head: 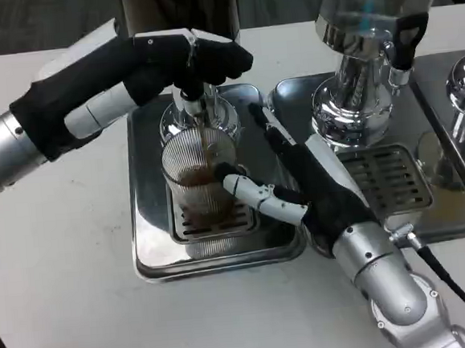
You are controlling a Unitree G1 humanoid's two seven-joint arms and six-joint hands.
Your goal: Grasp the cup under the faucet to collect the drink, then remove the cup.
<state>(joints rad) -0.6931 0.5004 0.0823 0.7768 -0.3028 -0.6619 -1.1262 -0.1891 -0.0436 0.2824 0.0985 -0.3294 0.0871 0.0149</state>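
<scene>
Cup (201, 179) upright under faucet (192, 106), filling.
Right hand (297, 181) is open beside it on the right; left hand (171, 62) presses the tap.

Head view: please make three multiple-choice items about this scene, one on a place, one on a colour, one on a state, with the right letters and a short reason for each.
1. Where does the ribbed glass cup stand?
A. on the bare white table
B. on the grate of the left drip tray, under the faucet
C. on the right drip tray

2. What colour is the drink in the cup?
A. brown
B. green
C. clear

3. What is the right hand doing?
A. resting flat on the table
B. pressing the faucet
C. hovering open beside the cup

Answers:
1 B: the cup sits on the slotted grate, directly below the spout.
2 A: brown liquid shows through the glass at the bottom, with a thin stream above it.
3 C: its fingers are spread open at the cup's right side, while the left hand rests at the tap.
</scene>
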